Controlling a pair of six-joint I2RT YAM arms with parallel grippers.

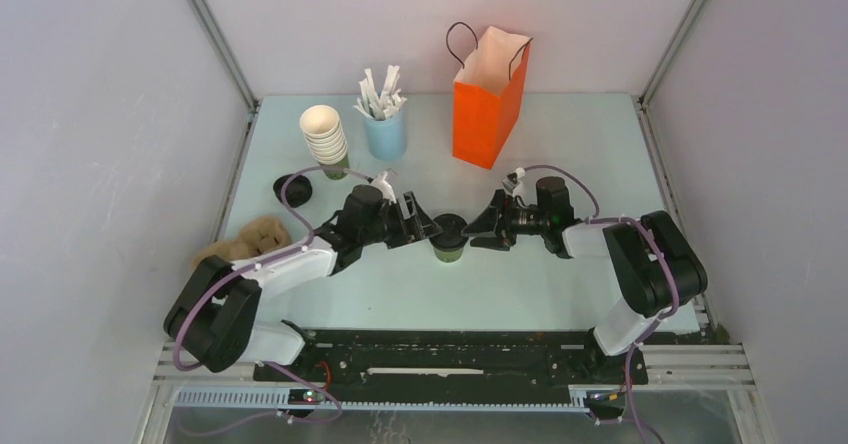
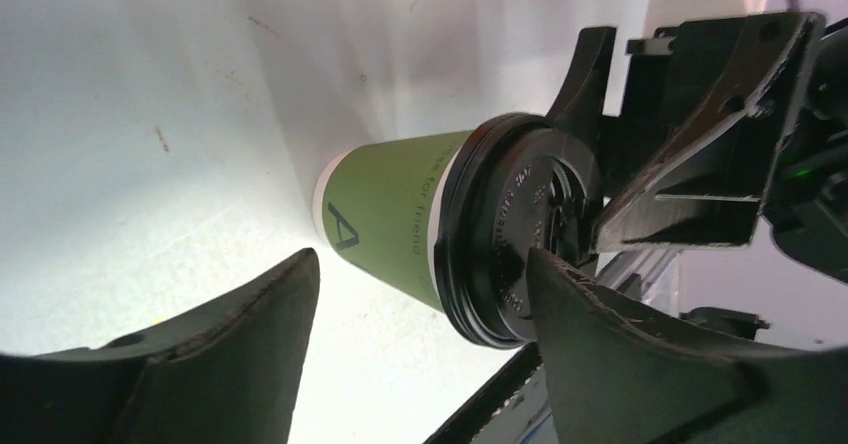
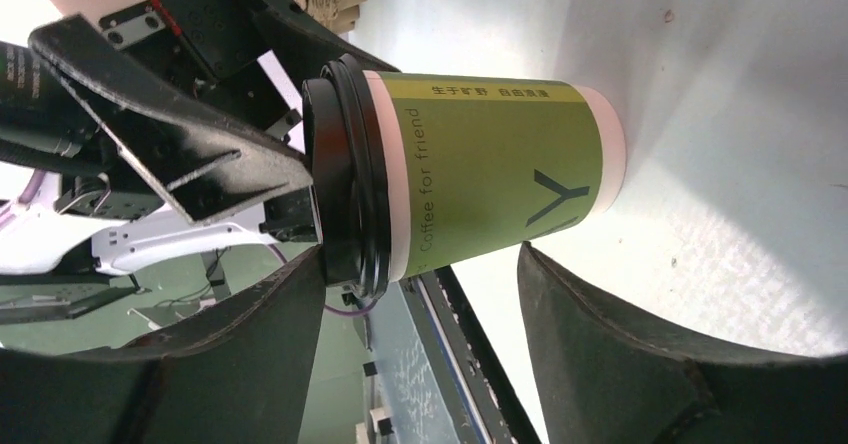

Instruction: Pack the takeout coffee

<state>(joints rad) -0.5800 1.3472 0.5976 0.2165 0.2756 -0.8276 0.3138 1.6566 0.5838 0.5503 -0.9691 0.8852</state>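
Observation:
The takeout coffee (image 1: 449, 239) is a small green paper cup with a black lid, standing upright mid-table. It shows in the left wrist view (image 2: 395, 214) and the right wrist view (image 3: 490, 164). My left gripper (image 1: 424, 229) is open just left of the cup, one fingertip (image 2: 545, 264) at the lid (image 2: 510, 229). My right gripper (image 1: 482, 228) is open just right of it. In each wrist view the jaws (image 2: 420, 309) (image 3: 420, 304) stand wide apart, with the cup just past the fingertips. Neither holds the cup.
An orange paper bag (image 1: 490, 99) stands open at the back, right of centre. A stack of cream-and-green cups (image 1: 325, 136) and a light blue cup of white sticks (image 1: 385, 129) stand at back left. Black lids (image 1: 295, 186) and brown cardboard pieces (image 1: 248, 242) lie at the left.

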